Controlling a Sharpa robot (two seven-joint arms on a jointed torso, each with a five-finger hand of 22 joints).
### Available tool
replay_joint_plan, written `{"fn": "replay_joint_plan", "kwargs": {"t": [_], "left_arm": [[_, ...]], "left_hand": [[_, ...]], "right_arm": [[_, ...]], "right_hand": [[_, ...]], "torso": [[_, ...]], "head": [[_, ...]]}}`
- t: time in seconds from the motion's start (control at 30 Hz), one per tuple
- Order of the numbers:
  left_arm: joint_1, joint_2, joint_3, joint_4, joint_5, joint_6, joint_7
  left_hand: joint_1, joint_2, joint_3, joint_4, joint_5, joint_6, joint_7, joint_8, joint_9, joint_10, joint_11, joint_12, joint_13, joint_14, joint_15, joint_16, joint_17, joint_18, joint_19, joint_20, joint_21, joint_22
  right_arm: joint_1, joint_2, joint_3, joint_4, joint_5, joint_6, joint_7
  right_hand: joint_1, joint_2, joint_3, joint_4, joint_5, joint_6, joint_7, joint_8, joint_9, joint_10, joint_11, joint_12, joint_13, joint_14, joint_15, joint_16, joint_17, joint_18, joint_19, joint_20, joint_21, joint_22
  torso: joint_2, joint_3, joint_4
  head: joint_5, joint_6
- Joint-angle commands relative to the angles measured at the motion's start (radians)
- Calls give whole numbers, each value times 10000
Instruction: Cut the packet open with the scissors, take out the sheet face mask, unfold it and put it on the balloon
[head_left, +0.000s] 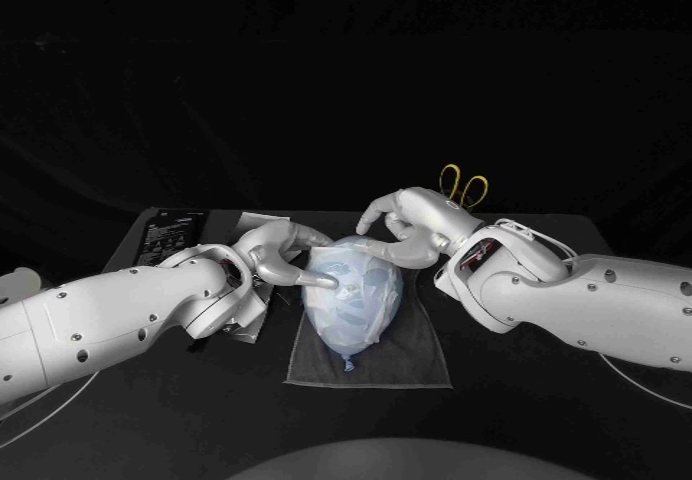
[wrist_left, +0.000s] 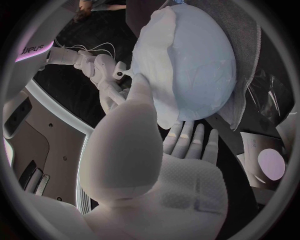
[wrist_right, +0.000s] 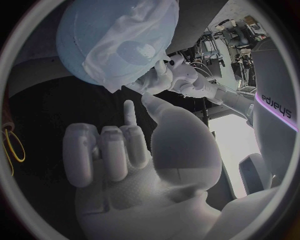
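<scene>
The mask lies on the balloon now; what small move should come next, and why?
Probably smooth the mask flat. It lies wrinkled and folded over only part of the balloon, with blue surface bare beside it, and the left robot hand and right robot hand are both at the balloon.

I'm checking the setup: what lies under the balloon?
A grey cloth lies under the balloon, showing at both sides and the near end. Its middle is covered by the balloon, so anything else beneath cannot be seen.
</scene>
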Motion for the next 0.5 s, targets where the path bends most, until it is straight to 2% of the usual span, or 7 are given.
{"fn": "replay_joint_plan", "kwargs": {"t": [0.03,0.17,0.5], "left_arm": [[-27,5,-27,23,-7,141,-59],[-27,3,-27,25,-7,141,-56],[-27,3,-27,45,12,143,-51]], "left_hand": [[80,25,59,22,-41,46,371,32,10,33,9,-20,4,45,31,-55,-15,-97,70,-7,15,-17],[80,25,59,22,-41,46,371,32,10,33,9,-20,4,45,31,-55,-15,-97,70,-7,15,-17],[95,32,71,21,-41,42,391,35,8,55,28,-56,5,44,40,-95,-17,-96,70,-8,14,-41]], "right_arm": [[6,-27,6,129,-468,560,-258],[2,7,5,153,-755,618,-617],[-26,281,-3,-62,-1387,278,-1208]], "right_hand": [[-116,-52,-218,142,-62,271,-97,43,69,876,-42,96,2406,1044,-21,35,2635,-179,798,88,91,2423],[-121,-67,-402,314,-60,462,-183,95,169,884,-125,104,2416,1044,-90,35,2635,-180,802,42,105,2426],[158,-30,-524,398,-54,323,-162,-48,240,838,-116,39,2365,1044,-98,35,2635,-157,761,16,-2,2393]], "torso": [[11,9,-2],[9,3,4],[12,-2,22]], "head": [[1,18],[-5,20],[-21,12]]}}
